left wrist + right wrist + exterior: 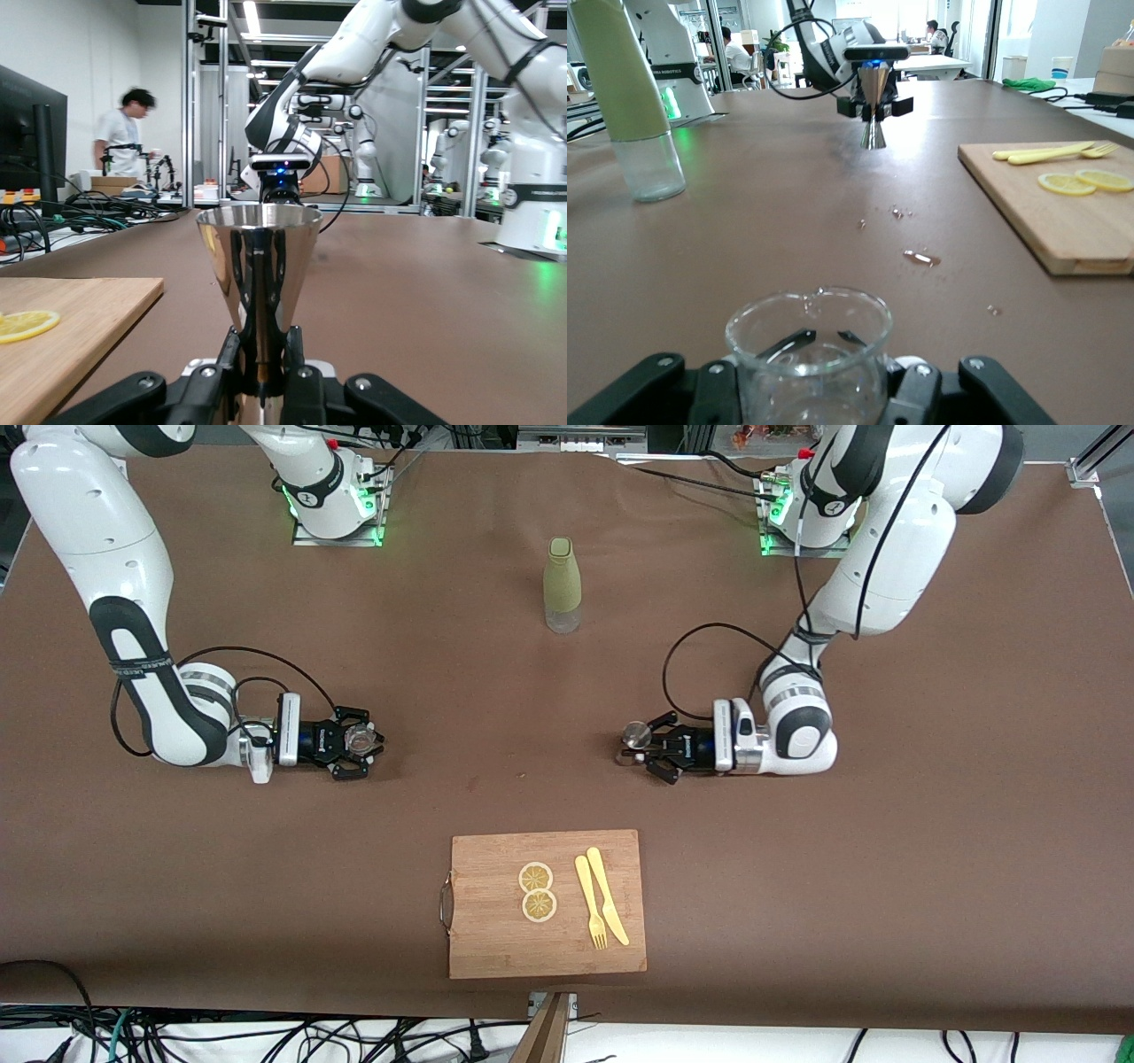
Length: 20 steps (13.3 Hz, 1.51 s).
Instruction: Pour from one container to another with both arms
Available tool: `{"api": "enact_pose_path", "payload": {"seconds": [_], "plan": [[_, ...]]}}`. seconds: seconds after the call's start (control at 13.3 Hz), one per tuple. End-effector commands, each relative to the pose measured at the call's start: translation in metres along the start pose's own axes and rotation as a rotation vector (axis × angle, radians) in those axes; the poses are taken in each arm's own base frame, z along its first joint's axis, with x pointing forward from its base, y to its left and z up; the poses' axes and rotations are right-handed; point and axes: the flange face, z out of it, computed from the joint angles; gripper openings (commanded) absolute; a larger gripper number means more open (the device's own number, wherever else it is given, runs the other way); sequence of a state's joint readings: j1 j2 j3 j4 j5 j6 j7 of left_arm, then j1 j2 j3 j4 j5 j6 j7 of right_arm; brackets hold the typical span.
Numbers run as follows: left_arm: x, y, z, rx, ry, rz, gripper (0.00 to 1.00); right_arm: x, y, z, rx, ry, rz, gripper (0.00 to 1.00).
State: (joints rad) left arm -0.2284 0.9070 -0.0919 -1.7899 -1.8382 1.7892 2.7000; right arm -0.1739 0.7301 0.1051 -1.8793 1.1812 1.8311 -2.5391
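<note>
Front view | left gripper grips jigger | right gripper grips beaker (glass)

And here's the metal jigger, a shiny double-cone measure, standing upright with its wide mouth up, narrow waist pinched in the left end effector. Seen from the left wrist, its polished cone flares wide at the rim and mirrors the dark fingers below. It sits low, toward the left arm's end of the tabletop. Over toward the right arm's end, the small clear glass beaker is upright too, clamped in the right end effector. From the right wrist, the beaker shows a rounded rim with a little pouring lip. The two vessels are well apart, facing each other.
</note>
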Motion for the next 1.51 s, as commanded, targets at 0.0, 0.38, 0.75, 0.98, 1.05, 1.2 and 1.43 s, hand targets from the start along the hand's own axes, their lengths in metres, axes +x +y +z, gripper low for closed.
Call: {"api": "enact_pose_path", "payload": {"seconds": [0.0,0.38,0.75,0.98,1.05,1.2,1.43], "plan": [[0.001,0.023,0.048,0.068,-0.044,0.021,0.00,0.060,0.009,0.001,-0.004,-0.004,0.007,0.20],[0.004,0.054,0.119,0.096,-0.074,0.002,0.00,0.134,0.021,0.021,0.004,-0.072,-0.011,0.20],[0.012,0.054,0.167,0.099,-0.078,0.035,0.00,0.173,0.027,0.058,-0.018,-0.128,-0.007,0.20],[0.016,0.047,0.183,0.109,-0.090,0.059,0.00,0.184,0.029,0.085,-0.048,-0.172,0.054,0.20],[0.013,0.047,0.192,0.127,-0.087,0.050,0.00,0.187,0.029,0.092,-0.058,-0.189,0.073,0.20],[0.011,0.046,0.206,0.135,-0.067,0.042,0.00,0.194,0.028,0.108,-0.072,-0.220,0.103,0.20],[0.018,0.041,0.212,0.140,-0.068,0.055,0.00,0.213,0.029,0.130,-0.093,-0.256,0.145,0.20]]}}
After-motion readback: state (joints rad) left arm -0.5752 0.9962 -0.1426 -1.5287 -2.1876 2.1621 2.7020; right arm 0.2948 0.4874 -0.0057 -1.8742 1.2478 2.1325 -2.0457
